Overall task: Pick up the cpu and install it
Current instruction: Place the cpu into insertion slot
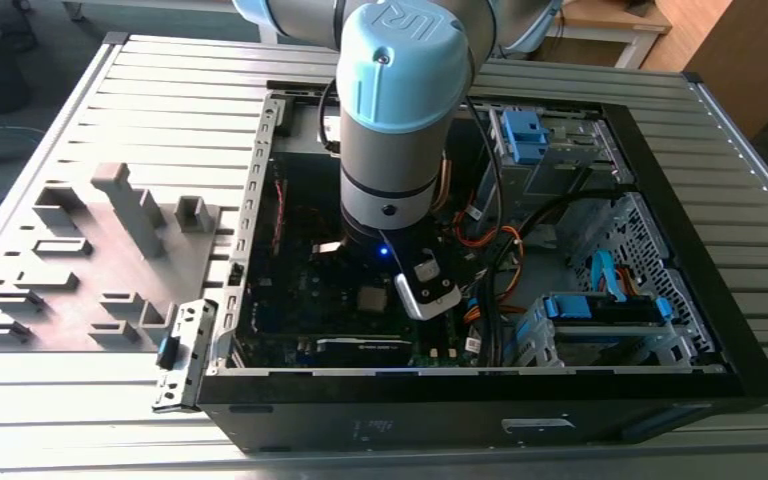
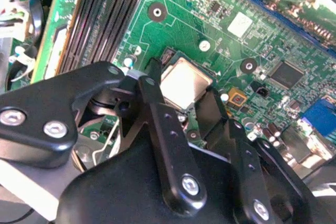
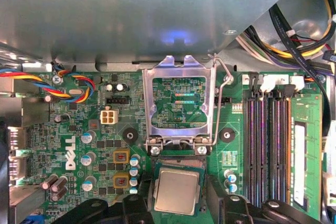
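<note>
Reaching straight down into the black computer case, the arm stands near vertical, its gripper part open around two opposite edges of the cpu, which lies flat. The silvery chip sits just beside the hinge of the open metal load frame, at the socket there, so this looks like the seating step. Whatever follows calls, I judge, for keeping it level and square to that frame, with no sideways drag.

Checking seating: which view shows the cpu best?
First wrist view: the flat square silvery-grey metal cpu faces the camera, all four edges clear. Second wrist view shows it slanted, partly covered by the black end effector. Exterior view: just a small pale patch beside the arm.
</note>
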Robot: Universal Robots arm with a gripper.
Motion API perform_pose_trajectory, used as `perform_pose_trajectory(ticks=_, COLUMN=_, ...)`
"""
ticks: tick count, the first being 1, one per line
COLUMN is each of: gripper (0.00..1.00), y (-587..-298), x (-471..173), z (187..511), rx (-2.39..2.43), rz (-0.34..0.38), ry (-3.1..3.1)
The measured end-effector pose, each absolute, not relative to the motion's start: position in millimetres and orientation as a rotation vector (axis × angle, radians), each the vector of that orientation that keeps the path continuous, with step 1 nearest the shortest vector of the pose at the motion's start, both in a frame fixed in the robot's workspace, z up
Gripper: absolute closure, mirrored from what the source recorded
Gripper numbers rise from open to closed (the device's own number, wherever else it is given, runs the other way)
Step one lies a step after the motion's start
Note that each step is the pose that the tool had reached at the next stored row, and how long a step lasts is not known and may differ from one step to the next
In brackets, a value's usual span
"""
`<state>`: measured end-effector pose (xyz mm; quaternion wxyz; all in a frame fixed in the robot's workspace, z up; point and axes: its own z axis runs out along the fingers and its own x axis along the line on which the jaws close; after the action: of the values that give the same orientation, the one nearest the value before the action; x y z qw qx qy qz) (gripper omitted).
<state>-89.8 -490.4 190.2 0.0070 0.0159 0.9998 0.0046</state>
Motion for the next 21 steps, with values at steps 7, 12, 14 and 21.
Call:
perform_pose_trajectory(ticks=7, gripper=0.47, y=-490.4, x=-89.8, z=190.2, rx=0.048, rz=0.014, ry=3.127)
perform_pose_trajectory(ticks=12, gripper=0.47, y=-490.4, x=-89.8, z=190.2, rx=0.047, rz=0.014, ry=3.127)
perform_pose_trajectory(ticks=14, gripper=0.48, y=-490.4, x=-89.9, z=190.3, rx=0.047, rz=0.014, ry=3.128)
perform_pose_trajectory(ticks=21, gripper=0.56, y=-490.4, x=-89.8, z=190.2, rx=0.046, rz=0.014, ry=3.127)
